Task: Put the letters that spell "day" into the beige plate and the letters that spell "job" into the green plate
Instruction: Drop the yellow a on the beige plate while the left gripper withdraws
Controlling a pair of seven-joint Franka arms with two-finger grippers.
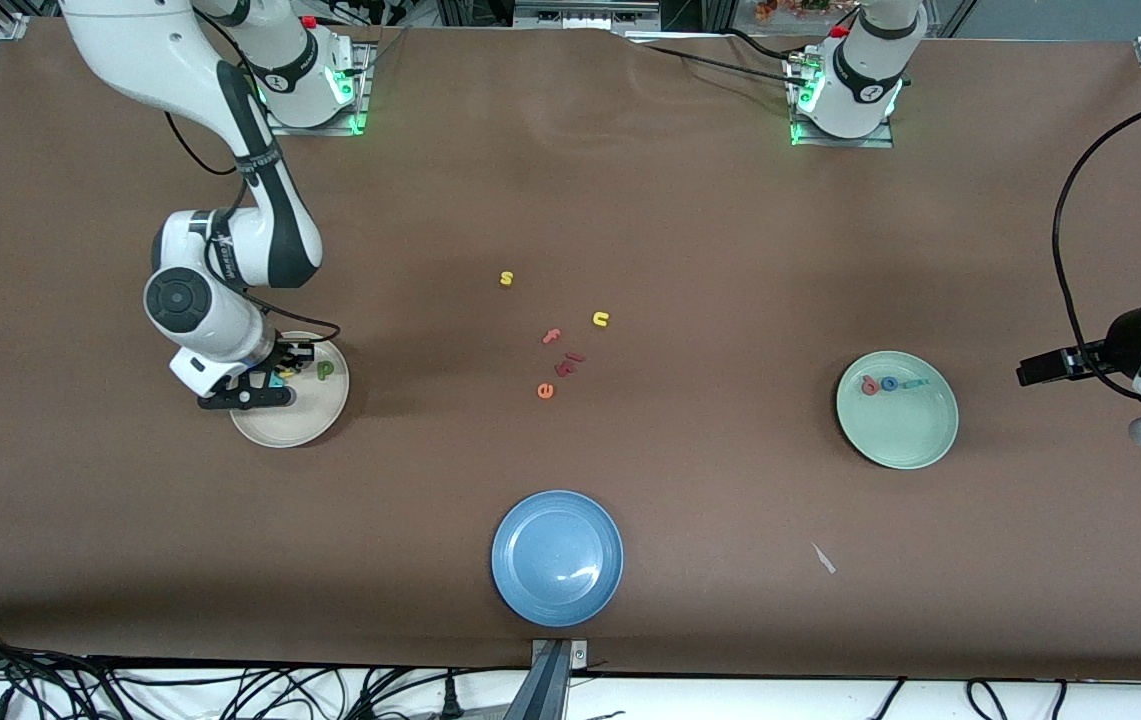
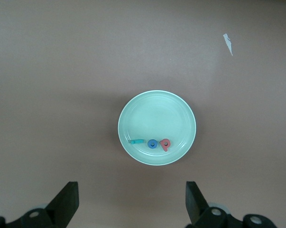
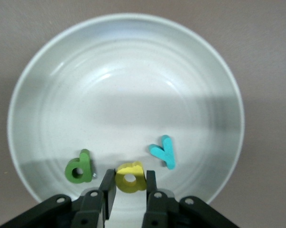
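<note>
The beige plate (image 1: 315, 425) (image 3: 128, 95) lies toward the right arm's end of the table. In it are a green d (image 1: 326, 370) (image 3: 79, 167), a yellow a (image 3: 130, 183) and a teal y (image 3: 163, 152). My right gripper (image 1: 270, 385) (image 3: 130, 176) reaches down into this plate, its fingers pressed on both sides of the yellow a. The green plate (image 1: 905, 440) (image 2: 157, 109) holds the teal j (image 2: 136, 141), blue o (image 2: 152, 144) and salmon-red b (image 2: 165, 144) in a row. My left gripper (image 1: 1035, 368) (image 2: 132, 190) hangs open and empty beside the green plate.
A blue plate (image 1: 557, 560) sits near the front camera at mid-table. Loose letters lie mid-table: yellow s (image 1: 506, 278), yellow u (image 1: 600, 319), pink f (image 1: 552, 336), orange e (image 1: 545, 391), plus small red pieces (image 1: 566, 367). A white scrap (image 1: 823, 558) lies near the green plate.
</note>
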